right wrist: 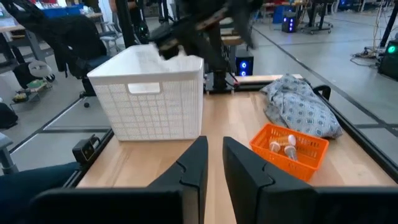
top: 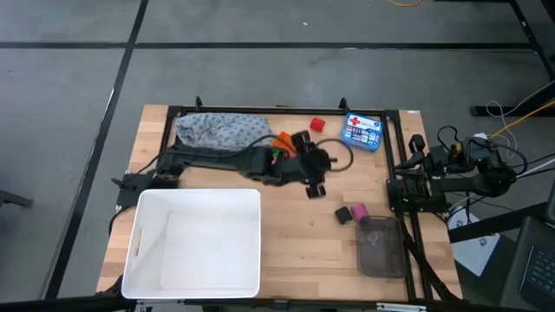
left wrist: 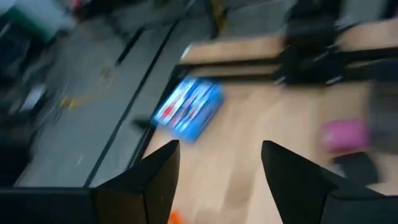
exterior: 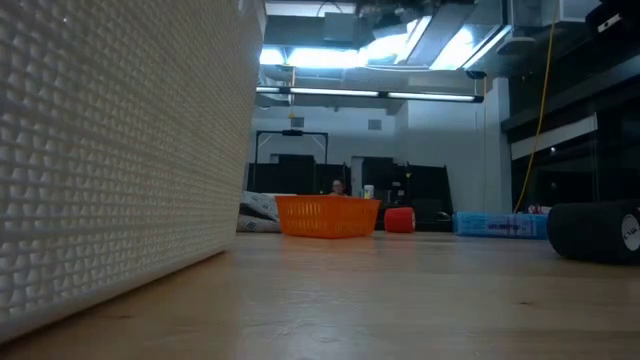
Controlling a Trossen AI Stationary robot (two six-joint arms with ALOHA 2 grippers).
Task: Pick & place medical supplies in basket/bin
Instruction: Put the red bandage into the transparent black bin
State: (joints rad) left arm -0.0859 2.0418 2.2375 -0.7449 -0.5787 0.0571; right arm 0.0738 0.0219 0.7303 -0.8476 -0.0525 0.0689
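My left gripper (top: 319, 173) is open and empty, held over the table just right of the orange basket (top: 282, 143). Its fingers (left wrist: 155, 171) look toward the blue first-aid box (left wrist: 186, 107) and the pink roll (left wrist: 342, 134). The basket (right wrist: 289, 149) holds small clear-wrapped pieces (right wrist: 283, 144). The grey patterned cloth (top: 217, 130) lies on the table at the far left, beside the basket. A red roll (top: 316, 124) stands near the far edge. A black roll (top: 342, 214) and a pink roll (top: 357, 211) lie at the right. My right gripper (right wrist: 214, 158) is shut and empty at the right edge.
A large white tub (top: 195, 243) fills the near left of the table and blocks the left of the low view (exterior: 120, 150). The blue first-aid box (top: 362, 132) lies at the far right. A clear grey container (top: 380, 245) sits at the near right.
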